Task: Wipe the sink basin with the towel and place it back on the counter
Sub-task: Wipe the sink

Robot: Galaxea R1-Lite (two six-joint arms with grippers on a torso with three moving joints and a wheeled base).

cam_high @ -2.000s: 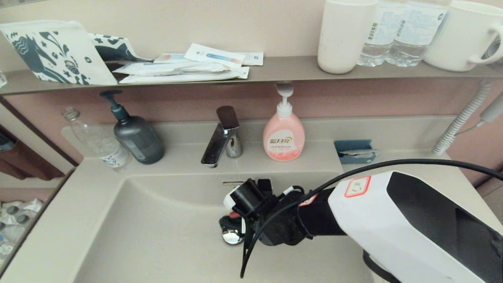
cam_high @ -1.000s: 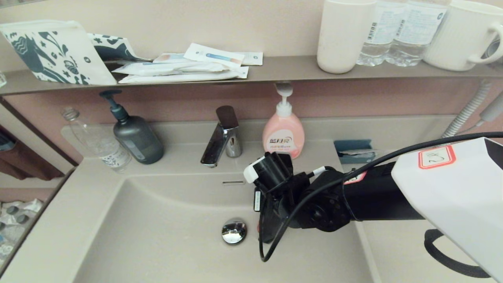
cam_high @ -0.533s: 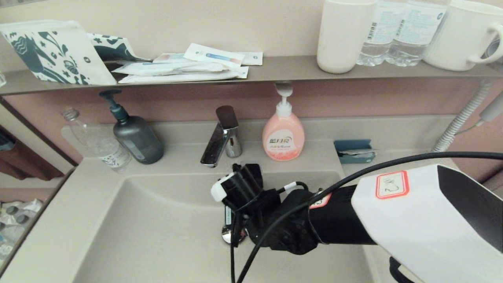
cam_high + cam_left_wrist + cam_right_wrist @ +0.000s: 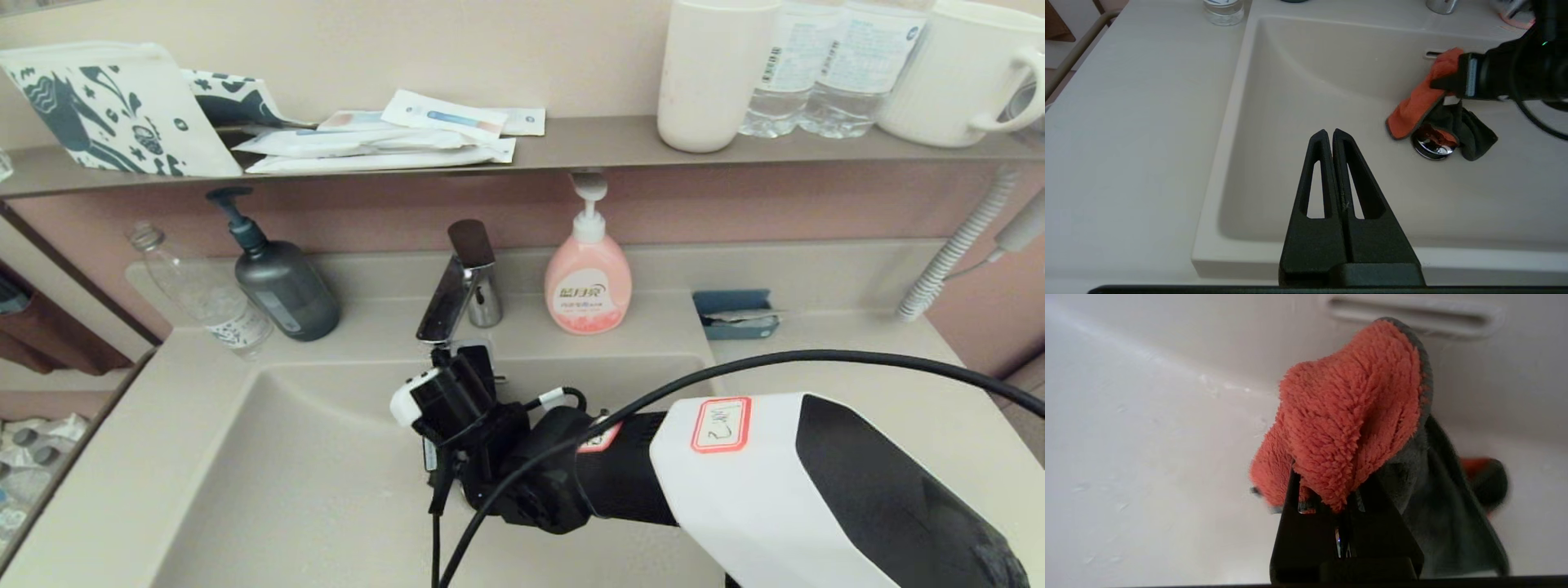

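The beige sink basin (image 4: 286, 490) fills the lower head view. My right gripper (image 4: 1331, 486) is down inside it, shut on the red-orange towel (image 4: 1351, 416), whose grey reverse side hangs beside the fingers. In the left wrist view the towel (image 4: 1417, 104) drags on the basin floor and partly covers the chrome drain plug (image 4: 1433, 145), just below the overflow slot (image 4: 1412, 312). From the head view the right arm (image 4: 571, 482) hides the towel and drain. My left gripper (image 4: 1329, 132) hovers shut and empty over the basin's front left part. The counter (image 4: 882, 359) surrounds the basin.
Behind the basin stand the faucet (image 4: 461, 282), a pink soap pump (image 4: 588, 282), a dark pump bottle (image 4: 282, 278), a clear bottle (image 4: 204, 290) and a blue dish (image 4: 735, 314). The brown-grey shelf (image 4: 588, 143) above carries cups, water bottles, packets and a patterned pouch (image 4: 106, 106).
My right gripper, holding the towel, swung from the drain to the basin's right side, then swept back left across the floor. It now sits left of centre, over the drain.
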